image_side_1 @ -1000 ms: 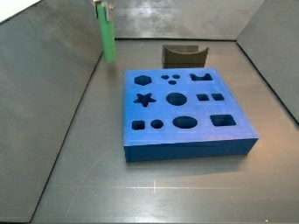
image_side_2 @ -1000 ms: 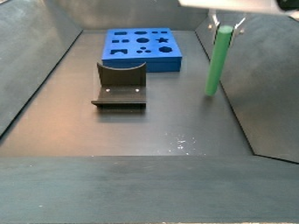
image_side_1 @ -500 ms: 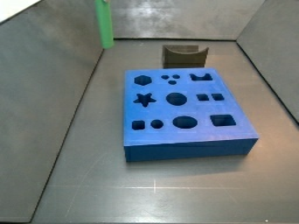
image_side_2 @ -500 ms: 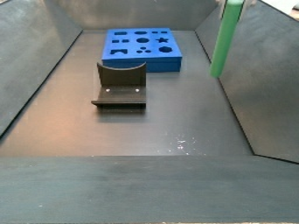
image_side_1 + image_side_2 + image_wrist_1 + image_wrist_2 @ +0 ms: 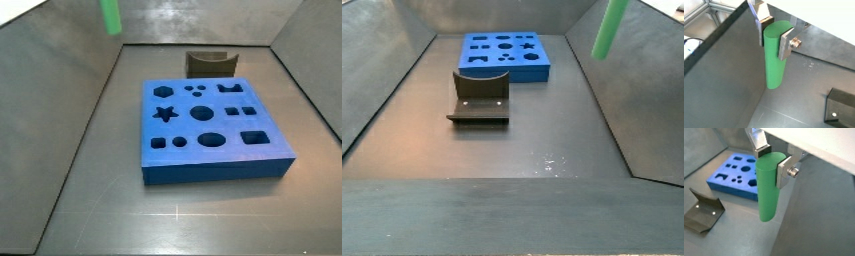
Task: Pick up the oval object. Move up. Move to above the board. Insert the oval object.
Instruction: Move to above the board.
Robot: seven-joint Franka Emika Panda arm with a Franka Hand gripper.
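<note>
the hand [image 5: 772, 34] grips the oval object [image 5: 774, 59] near its top, hanging upright high off the table (well apart from the board [image 5: 735, 171]); it looks rigid, light, smooth-sided, so slippage seems the likeliest trouble.

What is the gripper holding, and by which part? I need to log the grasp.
The gripper holds the oval object by its upper end, between the fingers; the rest hangs free above the floor.
</note>
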